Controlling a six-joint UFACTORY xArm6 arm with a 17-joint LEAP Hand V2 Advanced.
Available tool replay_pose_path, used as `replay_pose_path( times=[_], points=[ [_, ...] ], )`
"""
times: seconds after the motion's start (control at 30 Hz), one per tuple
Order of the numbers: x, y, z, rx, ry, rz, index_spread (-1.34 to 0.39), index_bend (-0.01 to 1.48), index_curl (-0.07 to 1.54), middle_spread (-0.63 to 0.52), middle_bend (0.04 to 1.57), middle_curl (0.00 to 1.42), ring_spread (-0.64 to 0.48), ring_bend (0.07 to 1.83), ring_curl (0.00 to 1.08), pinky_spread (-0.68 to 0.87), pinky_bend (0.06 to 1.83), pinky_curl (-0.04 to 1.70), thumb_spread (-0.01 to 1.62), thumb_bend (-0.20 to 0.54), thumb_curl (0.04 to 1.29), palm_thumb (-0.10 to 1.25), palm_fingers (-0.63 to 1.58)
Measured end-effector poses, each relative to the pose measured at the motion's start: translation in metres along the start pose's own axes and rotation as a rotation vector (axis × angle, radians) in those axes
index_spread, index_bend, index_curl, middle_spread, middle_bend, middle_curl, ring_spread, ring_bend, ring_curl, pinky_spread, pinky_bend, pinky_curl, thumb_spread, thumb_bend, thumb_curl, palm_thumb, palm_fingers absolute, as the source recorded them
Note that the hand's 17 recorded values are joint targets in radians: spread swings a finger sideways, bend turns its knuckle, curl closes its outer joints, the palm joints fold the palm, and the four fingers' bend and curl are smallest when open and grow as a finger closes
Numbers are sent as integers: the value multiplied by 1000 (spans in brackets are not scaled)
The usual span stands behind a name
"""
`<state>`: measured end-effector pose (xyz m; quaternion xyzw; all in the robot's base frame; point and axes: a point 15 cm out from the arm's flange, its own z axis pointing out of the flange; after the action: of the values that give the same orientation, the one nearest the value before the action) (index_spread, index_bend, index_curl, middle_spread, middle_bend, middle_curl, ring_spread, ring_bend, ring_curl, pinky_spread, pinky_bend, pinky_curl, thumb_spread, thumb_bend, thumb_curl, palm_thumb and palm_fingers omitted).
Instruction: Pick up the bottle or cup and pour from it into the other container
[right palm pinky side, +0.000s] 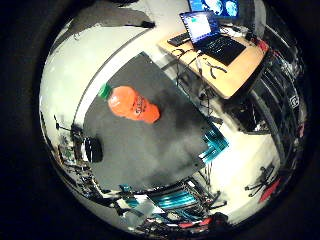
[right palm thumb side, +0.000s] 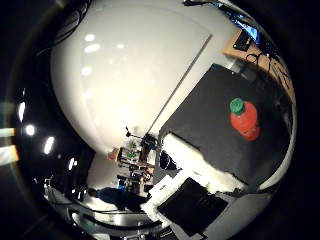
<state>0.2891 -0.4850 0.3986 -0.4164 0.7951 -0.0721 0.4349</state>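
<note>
An orange bottle (right palm pinky side: 133, 103) with a green cap (right palm pinky side: 105, 91) stands on a dark grey table top (right palm pinky side: 160, 140). It looks small in the little finger side palm view, so the palm is well above it. The thumb side palm view shows the same bottle (right palm thumb side: 245, 121) with its cap (right palm thumb side: 237, 104) on the dark top (right palm thumb side: 215, 125). White and black parts of my right hand (right palm thumb side: 195, 185) reach in beside the table's edge, away from the bottle. The fingers look relaxed and hold nothing.
A wooden desk (right palm pinky side: 232, 72) with an open laptop (right palm pinky side: 205, 28) stands beyond the dark table. Teal equipment (right palm pinky side: 214, 146) and stands crowd the table's side. A tripod (right palm thumb side: 135, 135) stands on the pale floor (right palm thumb side: 120, 70).
</note>
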Motion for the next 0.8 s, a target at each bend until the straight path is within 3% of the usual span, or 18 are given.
replay_pose_path(
  times=[0.4,0.8],
  points=[
    [47,1,45,56,-153,110,-214,161,297,62,300,351,184,641,170,484,1045,-6,1045,-25,319,529,175],
    [85,28,108,-1,-239,171,-211,162,295,78,293,348,191,624,182,479,1038,-5,1029,-26,312,518,137]
  ],
)
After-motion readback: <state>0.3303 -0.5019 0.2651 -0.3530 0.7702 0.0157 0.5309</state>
